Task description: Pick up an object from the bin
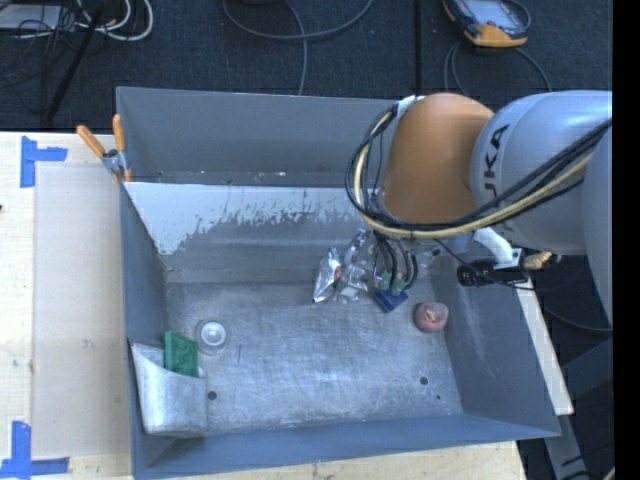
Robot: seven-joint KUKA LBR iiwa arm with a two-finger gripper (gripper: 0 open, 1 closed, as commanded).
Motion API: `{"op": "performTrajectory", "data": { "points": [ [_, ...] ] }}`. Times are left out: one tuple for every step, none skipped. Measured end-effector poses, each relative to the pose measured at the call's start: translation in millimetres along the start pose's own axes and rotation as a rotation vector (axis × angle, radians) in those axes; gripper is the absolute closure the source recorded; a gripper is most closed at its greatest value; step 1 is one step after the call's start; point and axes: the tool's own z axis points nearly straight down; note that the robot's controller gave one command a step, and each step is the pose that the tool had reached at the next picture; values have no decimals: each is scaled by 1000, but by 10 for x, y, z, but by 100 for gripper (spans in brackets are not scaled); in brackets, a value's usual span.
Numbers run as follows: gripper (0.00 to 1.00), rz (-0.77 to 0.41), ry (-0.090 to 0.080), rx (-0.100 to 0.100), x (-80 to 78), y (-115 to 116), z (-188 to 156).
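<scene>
The end effector (372,268) hangs low at the back of the bin (300,398), under the arm's orange cover (430,158); whether it is released or clenched cannot be told. A crumpled silvery wrapper (330,274) lies just beside it, toward the view's left, and a small pink round thing (431,315) lies near on the other side.

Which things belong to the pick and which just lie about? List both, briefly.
Job in hand: arm's orange-covered wrist; crumpled silver wrapper and blue thing right beneath it; grey bin.
Lying about: pink round thing; green thing; clear round cap; pale sheet in the near left corner.
</scene>
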Motion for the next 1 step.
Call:
{"op": "performTrajectory", "data": {
  "points": [
    [100, -2, 2, 1, -3, 1, -44]
  ]
}}
